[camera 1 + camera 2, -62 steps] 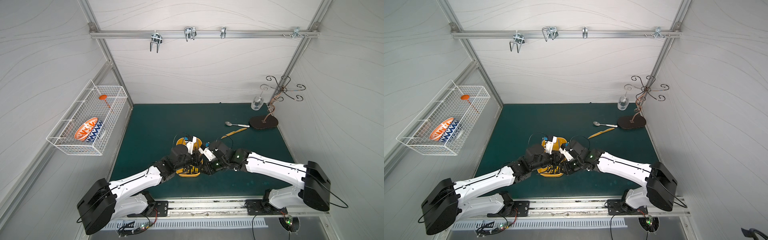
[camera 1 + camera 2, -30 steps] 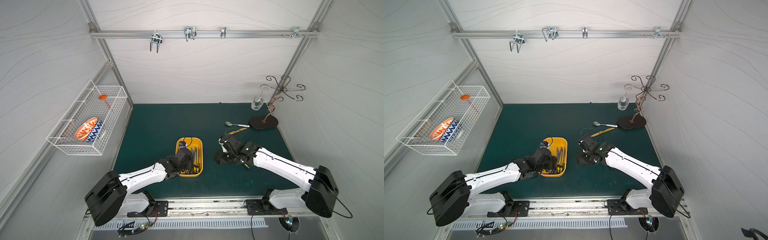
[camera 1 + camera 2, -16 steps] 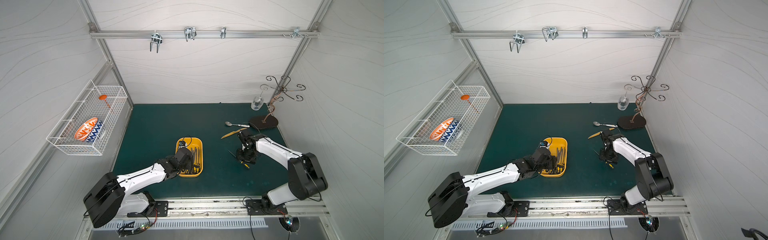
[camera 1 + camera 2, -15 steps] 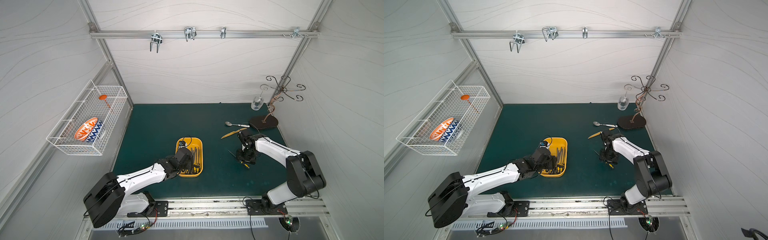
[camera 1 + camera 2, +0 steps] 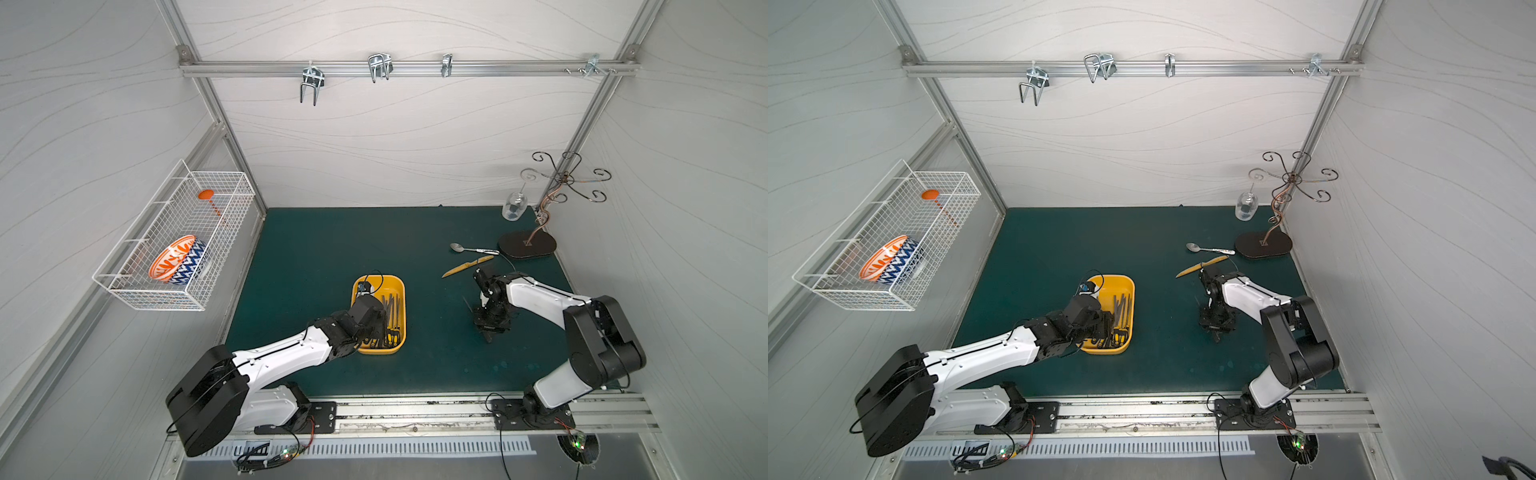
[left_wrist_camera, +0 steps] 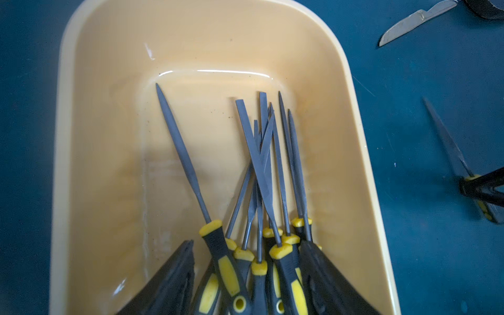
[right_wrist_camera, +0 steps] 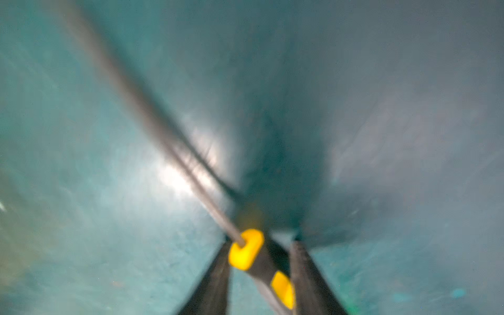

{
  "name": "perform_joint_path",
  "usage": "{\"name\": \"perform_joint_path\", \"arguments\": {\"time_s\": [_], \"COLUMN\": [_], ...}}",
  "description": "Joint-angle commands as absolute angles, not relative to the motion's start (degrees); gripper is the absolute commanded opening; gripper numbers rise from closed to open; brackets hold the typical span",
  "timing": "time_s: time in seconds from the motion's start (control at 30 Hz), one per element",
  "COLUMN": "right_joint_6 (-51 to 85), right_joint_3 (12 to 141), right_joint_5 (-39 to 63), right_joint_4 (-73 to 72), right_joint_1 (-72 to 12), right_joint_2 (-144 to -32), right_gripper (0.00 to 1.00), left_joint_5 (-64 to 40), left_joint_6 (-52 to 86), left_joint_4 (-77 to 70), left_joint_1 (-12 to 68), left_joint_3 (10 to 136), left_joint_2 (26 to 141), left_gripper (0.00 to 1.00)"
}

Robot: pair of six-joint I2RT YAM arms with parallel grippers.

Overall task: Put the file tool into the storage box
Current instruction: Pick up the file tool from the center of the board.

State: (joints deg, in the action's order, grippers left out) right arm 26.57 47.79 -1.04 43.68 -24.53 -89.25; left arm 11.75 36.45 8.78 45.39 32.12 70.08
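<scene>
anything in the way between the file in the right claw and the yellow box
Nothing visible: only bare green mat lies between the file tool in the right claw and the storage box. The open left claw hangs over the box's near end, above the files inside.

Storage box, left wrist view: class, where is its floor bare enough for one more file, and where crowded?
The storage box has bare floor along the end wall beyond the file tips, and a strip between the lone splayed file and the long wall nearer it. The bundle of files fills the other long side, handles inside the open left gripper.
</scene>
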Motion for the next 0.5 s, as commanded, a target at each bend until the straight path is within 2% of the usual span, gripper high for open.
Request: {"name": "perform_joint_path", "arguments": {"time_s": [0.0,0.07,0.13,0.33,0.47], "right_joint_6": [29.1,30.0,30.5,34.4,36.4], "right_joint_3": [44.7,44.5,44.4,44.2,45.1], "right_joint_5": [3.8,4.2,5.8,18.2,23.0], "right_joint_4": [43.6,43.1,41.8,32.3,28.1], "right_joint_1": [-29.0,-30.7,-32.4,-40.2,-44.8], "right_joint_2": [-89.3,-88.4,-86.3,-75.2,-72.6], "right_gripper": [0.19,0.11,0.09,0.13,0.16], "left_joint_5": [11.4,10.6,8.9,-0.6,-3.9], "left_joint_6": [36.7,36.4,35.7,36.4,37.1], "left_joint_4": [7.4,6.9,5.6,-7.0,-12.1], "left_joint_1": [45.3,45.3,45.2,45.1,45.1], "left_joint_3": [34.3,34.3,34.1,29.9,28.0], "left_joint_2": [69.7,69.2,68.3,63.2,61.5], "left_gripper": [0.66,0.67,0.68,0.75,0.78]}}
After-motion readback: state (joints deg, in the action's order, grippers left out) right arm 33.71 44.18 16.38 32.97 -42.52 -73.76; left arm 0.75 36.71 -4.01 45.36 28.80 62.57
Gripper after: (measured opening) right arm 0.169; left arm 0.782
